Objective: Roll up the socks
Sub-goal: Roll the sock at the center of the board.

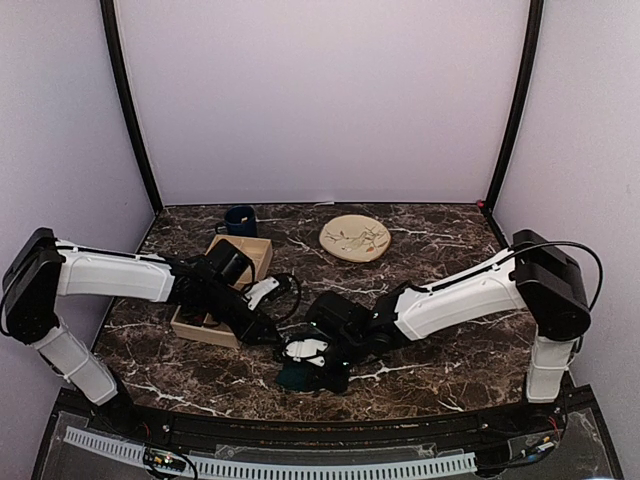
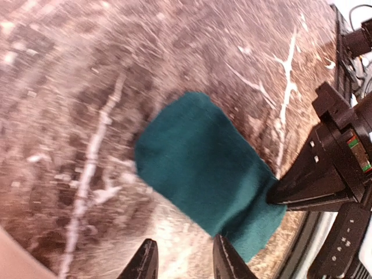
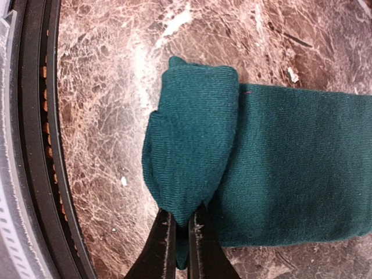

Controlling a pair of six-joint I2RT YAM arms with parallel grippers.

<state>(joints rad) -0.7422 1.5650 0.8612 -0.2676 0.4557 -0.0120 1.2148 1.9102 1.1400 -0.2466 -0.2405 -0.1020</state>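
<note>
1. Right gripper point(image 1: 308, 358), seen from above, is clamped on the soft, plain dark teal-green fabric sock point(image 1: 298, 378). The sock lies on the dark marble-patterned table point(image 1: 450, 350), close to its near edge. Both arms reach low toward the middle, wrists tipped down, and the left gripper point(image 1: 270, 332) sits just beside the sock.

2. From the left wrist, the left gripper point(image 2: 186, 261) stands partly open with bare marble between its fingers. It holds nothing, though one fingertip point(image 2: 229, 261) is at the teal-green fabric sock point(image 2: 203, 174). The right gripper point(image 2: 302, 189) pinches the sock's far corner.

3. From the right wrist, the right gripper point(image 3: 181, 244) is closed tight on the bottom edge of the folded-over end of the teal-green fabric sock point(image 3: 192, 151). The rest of the sock lies flat to the right (about one turn made, by my judgement).

4. Risks:
   - The pinch takes only a thin edge, so the fabric may slip out and the fold flop open.
   - Nothing pins the flat length, so a pull could drag the whole sock instead of rolling it.
   - The table's near edge is close, so a push that way could send the sock over it.
</note>
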